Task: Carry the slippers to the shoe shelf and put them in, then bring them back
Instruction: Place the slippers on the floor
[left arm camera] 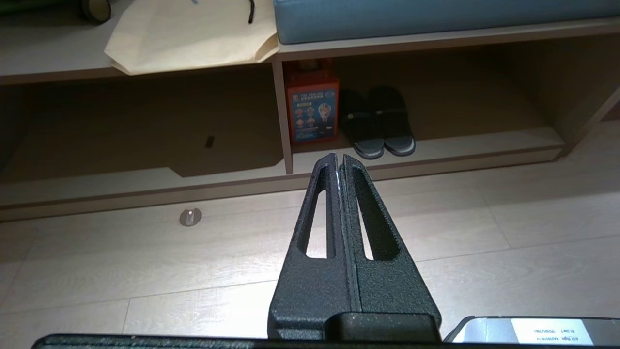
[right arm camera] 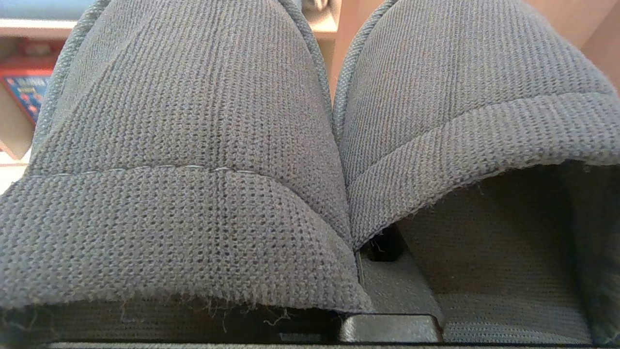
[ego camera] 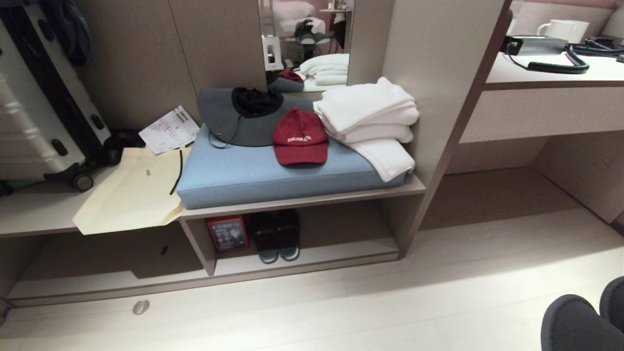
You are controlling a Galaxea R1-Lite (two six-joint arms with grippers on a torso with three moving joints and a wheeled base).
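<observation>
The grey-blue knitted slippers (right arm camera: 193, 145) fill the right wrist view, side by side with toes pointing away. My right gripper (right arm camera: 375, 271) is shut on their touching inner edges; its fingertips are hidden under the fabric. In the head view the same slippers (ego camera: 580, 317) show at the bottom right corner, over the floor. The shoe shelf (ego camera: 341, 253) is the low beige cubby under the blue cushion, ahead and to the left. My left gripper (left arm camera: 339, 157) is shut and empty, hanging above the floor in front of the shoe shelf (left arm camera: 484, 143).
A darker pair of slippers (ego camera: 278, 236) and a red box (ego camera: 226, 233) stand in the cubby beside the divider. On the cushion (ego camera: 243, 175) lie a red cap (ego camera: 299, 136), hat and white towels (ego camera: 370, 122). A suitcase (ego camera: 39, 112) and beige bag (ego camera: 131, 195) sit left; a floor stopper (ego camera: 141, 306) is near.
</observation>
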